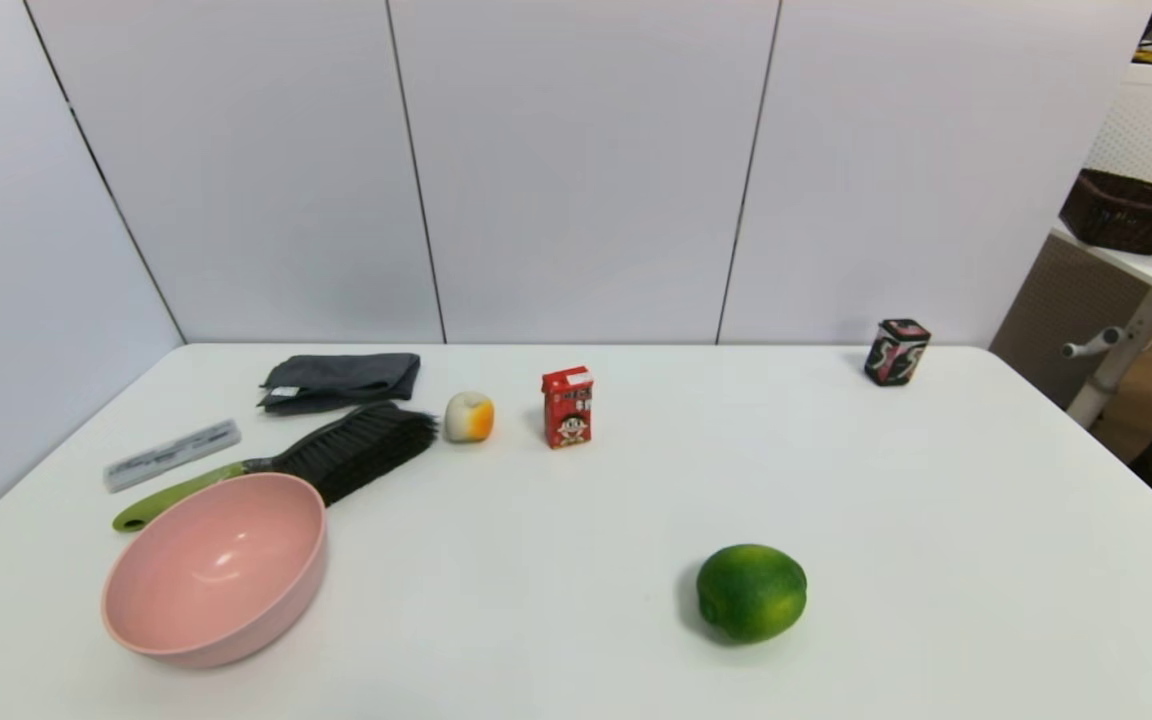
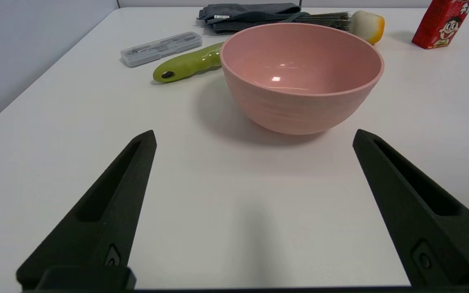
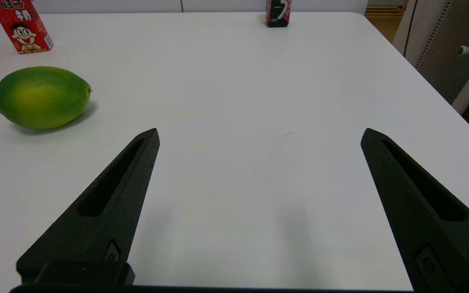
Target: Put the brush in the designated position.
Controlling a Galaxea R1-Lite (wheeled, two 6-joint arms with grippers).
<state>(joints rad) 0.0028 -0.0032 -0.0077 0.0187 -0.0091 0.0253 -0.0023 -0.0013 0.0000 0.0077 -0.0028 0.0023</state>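
Untouched, brush (image 1: 316, 462) lies behind bowl (image 1: 216, 568).

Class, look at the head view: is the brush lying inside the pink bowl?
No. The brush lies on the table behind the pink bowl.

Left gripper (image 2: 254, 136) and right gripper (image 3: 259, 134) hover low, jaws spread wide.

Pale panelled wall (image 1: 576, 170) behind white table (image 1: 936, 520); side desk (image 1: 1151, 270) with dark basket (image 1: 1121, 212) at right.
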